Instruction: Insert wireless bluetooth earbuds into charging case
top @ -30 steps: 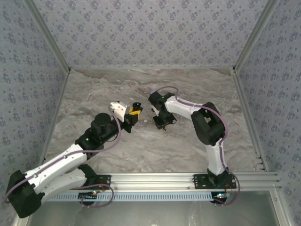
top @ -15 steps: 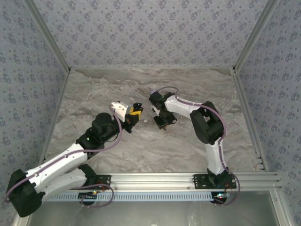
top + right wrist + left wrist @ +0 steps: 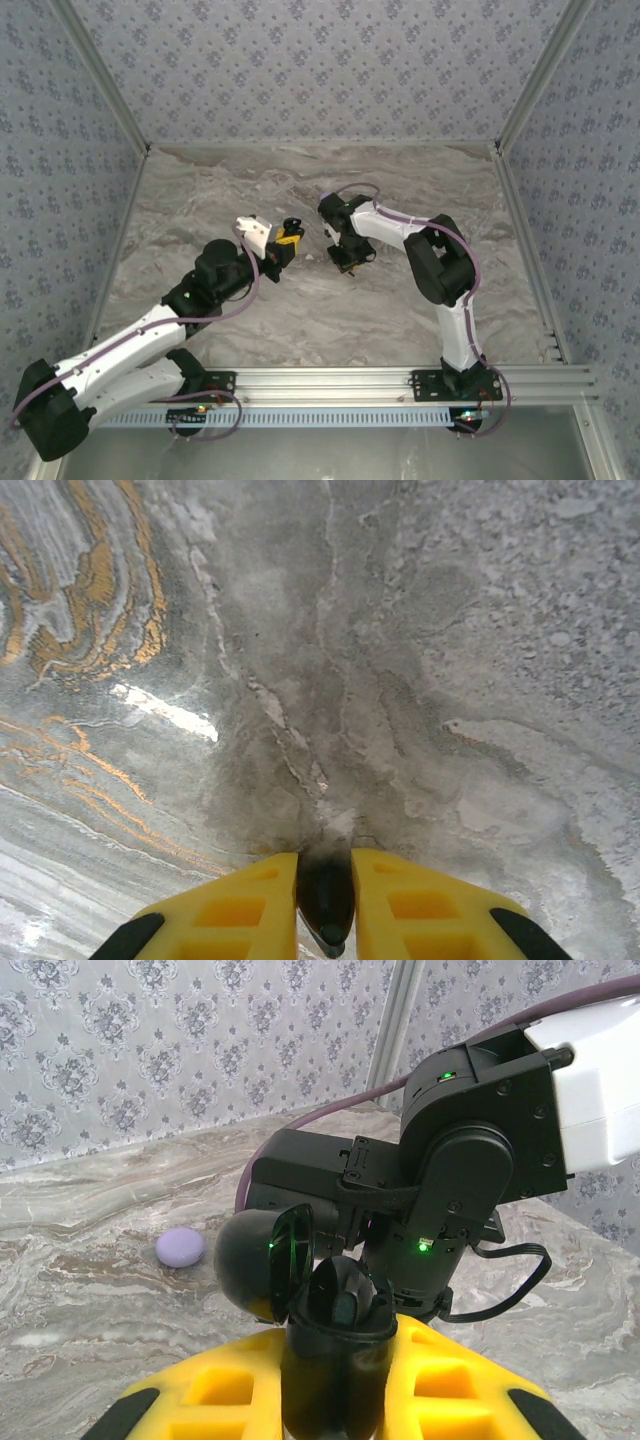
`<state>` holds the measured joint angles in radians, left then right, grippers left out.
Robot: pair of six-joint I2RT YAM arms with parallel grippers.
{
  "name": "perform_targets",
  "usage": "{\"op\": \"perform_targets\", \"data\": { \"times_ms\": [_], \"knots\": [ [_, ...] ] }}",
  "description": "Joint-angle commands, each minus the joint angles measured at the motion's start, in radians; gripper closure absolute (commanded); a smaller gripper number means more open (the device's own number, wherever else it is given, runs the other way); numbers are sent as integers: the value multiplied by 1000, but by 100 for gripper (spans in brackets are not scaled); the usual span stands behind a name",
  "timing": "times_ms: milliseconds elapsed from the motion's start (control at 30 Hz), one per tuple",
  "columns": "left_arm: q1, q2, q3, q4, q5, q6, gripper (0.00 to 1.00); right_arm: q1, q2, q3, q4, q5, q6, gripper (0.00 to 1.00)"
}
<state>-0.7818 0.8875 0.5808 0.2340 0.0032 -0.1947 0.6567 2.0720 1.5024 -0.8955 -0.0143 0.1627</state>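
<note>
Pinching one earbud [image 3: 326, 898] lengthwise down by the surface [image 3: 420, 660], the right jaws are nearly shut; the open charging case [image 3: 335, 1312] sits close to their left, clamped upright in the left jaws.

All three views share the grey marbled table [image 3: 300, 320]: the top camera is high behind, the left wrist camera low and facing right, and the right wrist camera looks straight down, very near.

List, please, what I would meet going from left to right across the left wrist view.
lilac disc → charging case, lid open → right arm's black wrist joint → white link
</note>
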Motion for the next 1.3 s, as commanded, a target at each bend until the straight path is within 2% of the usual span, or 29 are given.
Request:
{"op": "perform_targets", "data": {
  "times_ms": [0,100,300,633,867,1267],
  "knots": [
    [-8,1,46,6,9,-5,81,-9,36,-22,-16,-9,25,82],
    [-7,4,46,4,11,-5,81,-31,10,-45,7,-47,35,83],
    [-7,32,50,9,23,-16,81,-110,-74,-127,110,-205,72,83],
    [-9,179,54,80,47,-84,82,-250,-242,-298,334,-427,152,83],
    [-8,275,24,206,60,-143,82,-321,-381,-417,478,-565,198,83],
    [-10,390,-40,482,97,-255,82,-331,-627,-474,677,-678,275,82]
  ]
}}
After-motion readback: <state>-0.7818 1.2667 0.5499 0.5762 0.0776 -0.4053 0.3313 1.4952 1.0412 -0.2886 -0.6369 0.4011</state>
